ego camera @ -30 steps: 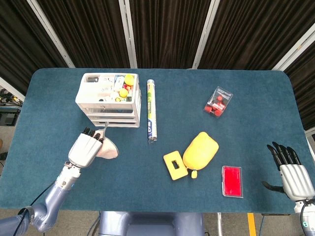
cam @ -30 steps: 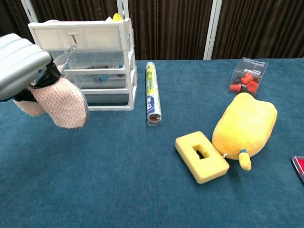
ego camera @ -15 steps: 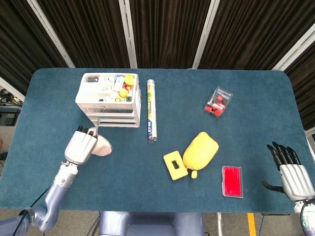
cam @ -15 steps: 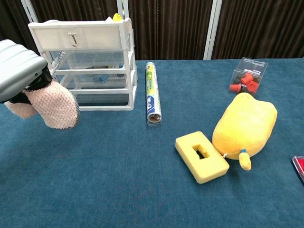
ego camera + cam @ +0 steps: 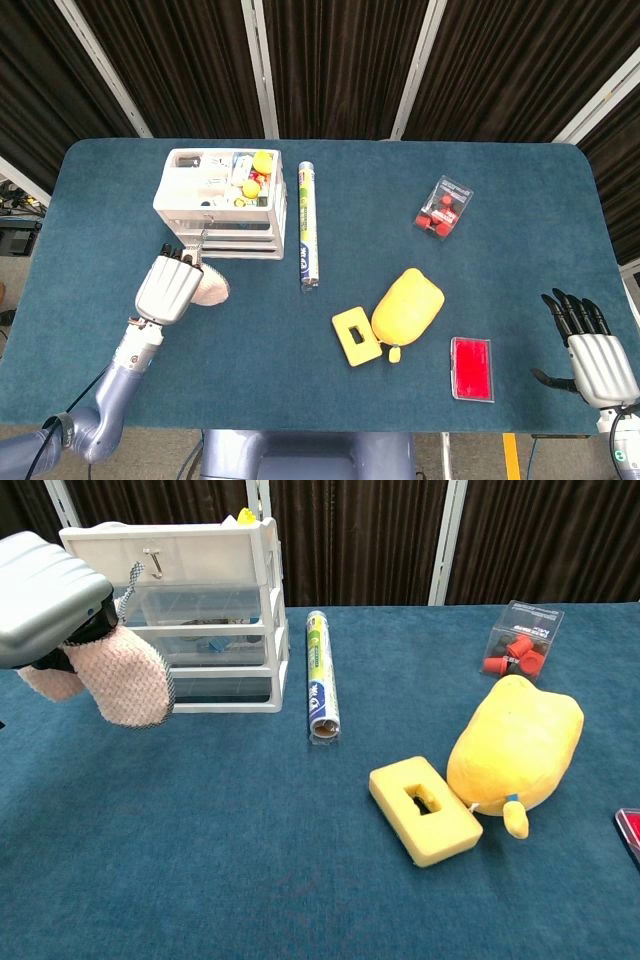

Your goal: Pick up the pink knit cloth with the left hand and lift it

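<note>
**Left hand held the pink cloth clear of the table**

The left hand [image 5: 168, 288] gripped the pink cloth [image 5: 125, 680] from above, its fingers curled over the upper edge. The cloth hung below the hand, off the table [image 5: 400, 190], just in front of the white drawer unit [image 5: 222, 203]. In the chest view the cloth overlapped the drawer fronts, and a thin grey loop rose from it beside the hand. In the head view only a pale edge of the cloth showed to the right of the hand.

The right hand [image 5: 592, 350] hovered over the table's near right corner, fingers spread and holding nothing.

To the right of the drawer unit lay a roll [image 5: 308, 222], end toward the camera. Further right a clear box [image 5: 443, 208] held red pieces. A yellow plush [image 5: 408, 305] lay near the middle, touching a yellow block [image 5: 356, 336] with a rectangular hole. A red case [image 5: 471, 368] lay near the plush, between it and the right hand.
</note>
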